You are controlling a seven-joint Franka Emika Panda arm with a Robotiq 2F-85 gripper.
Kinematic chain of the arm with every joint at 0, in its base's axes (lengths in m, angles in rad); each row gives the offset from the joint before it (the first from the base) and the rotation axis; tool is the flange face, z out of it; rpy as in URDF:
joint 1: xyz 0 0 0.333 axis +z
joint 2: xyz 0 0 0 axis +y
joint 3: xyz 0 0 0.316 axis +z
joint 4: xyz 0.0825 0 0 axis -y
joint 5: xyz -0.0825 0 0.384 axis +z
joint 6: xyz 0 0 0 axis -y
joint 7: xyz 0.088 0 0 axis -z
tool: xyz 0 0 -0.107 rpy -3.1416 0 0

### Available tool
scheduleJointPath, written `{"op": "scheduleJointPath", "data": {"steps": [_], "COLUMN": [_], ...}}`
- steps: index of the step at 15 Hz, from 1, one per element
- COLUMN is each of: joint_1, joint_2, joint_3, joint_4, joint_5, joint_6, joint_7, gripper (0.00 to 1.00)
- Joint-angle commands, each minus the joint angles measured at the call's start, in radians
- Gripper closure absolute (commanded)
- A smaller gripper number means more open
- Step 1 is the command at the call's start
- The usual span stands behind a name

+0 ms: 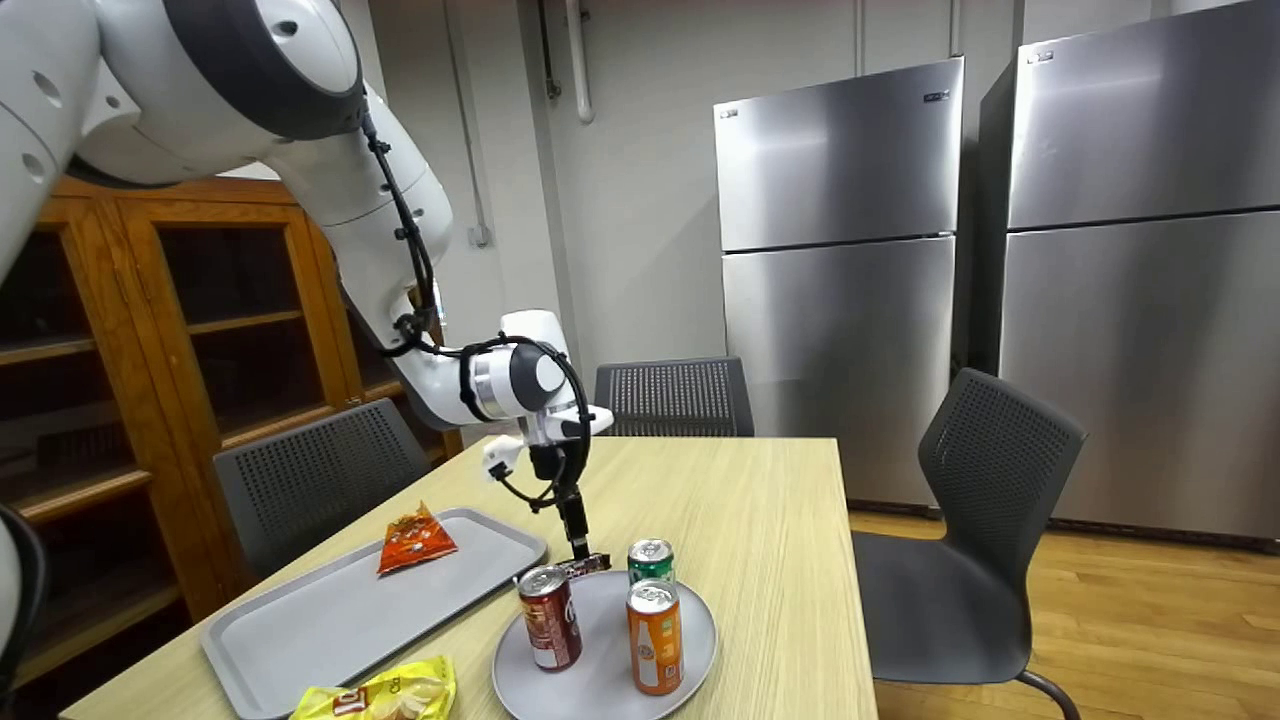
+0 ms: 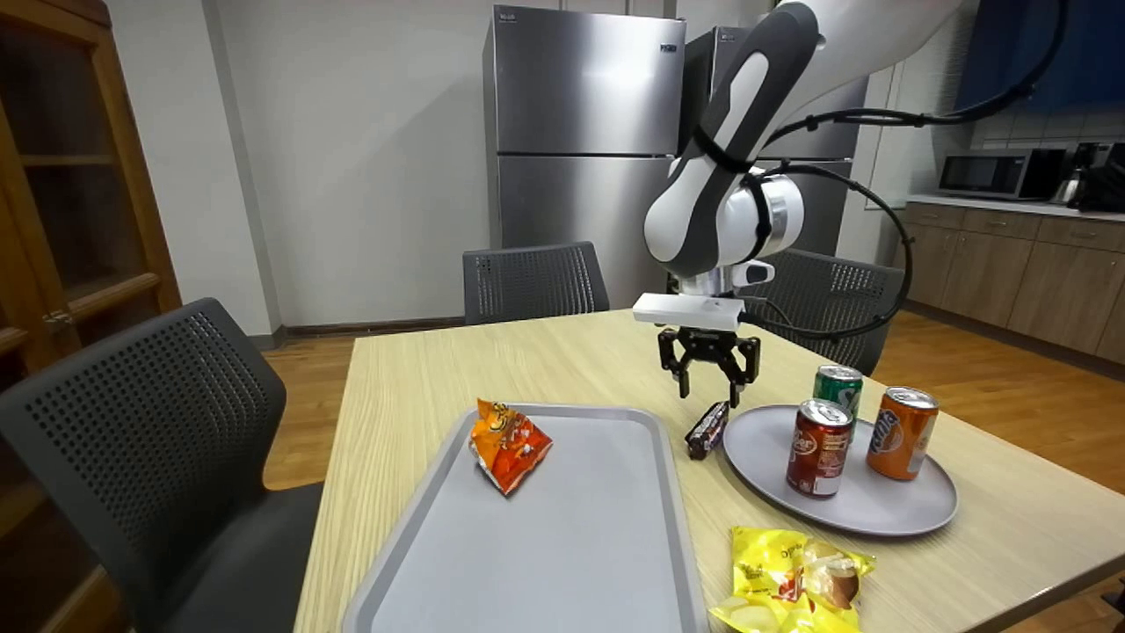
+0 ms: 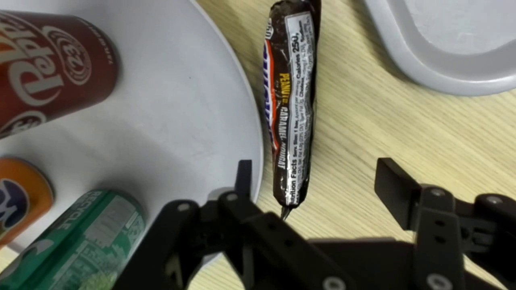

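Candy-bar wrapper [image 3: 293,117]: glossy, crinkled plastic. Plate [image 3: 197,108]: smooth, matt. Red can [image 2: 819,453]: shiny metal. Table [image 2: 527,365]: wood-grained.

Now reading: "CARAMEL", "Calories 250" on bar [image 3: 293,108]; "Pepper", "23" on red can [image 3: 56,68]; "RECYCLE" on green can [image 3: 90,239]; "Fanta" on orange can [image 2: 903,432]!

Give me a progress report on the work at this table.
Apparently done: red can, green can and orange can stand on the round plate; the orange bag lies on the tray.
In hand: the open gripper is by the snack bar, holding nothing.
Probably left: the snack bar and the yellow bag, both on the table, off tray and plate.
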Motion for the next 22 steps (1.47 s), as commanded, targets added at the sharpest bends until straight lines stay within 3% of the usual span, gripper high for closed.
{"op": "scheduleJointPath", "data": {"steps": [1,9,22], "joint_1": [0.022,0.083,0.148], "joint_2": [-0.062,-0.124,-0.122], "joint_3": [0.008,0.049,0.198], "joint_4": [-0.029,-0.033,0.01], "joint_5": [-0.022,-0.034,-0.001], "joint_6": [-0.01,-0.012,0.011], "joint_7": [0.025,0.03,0.003], "gripper": [0.0,0.0,0.0]}}
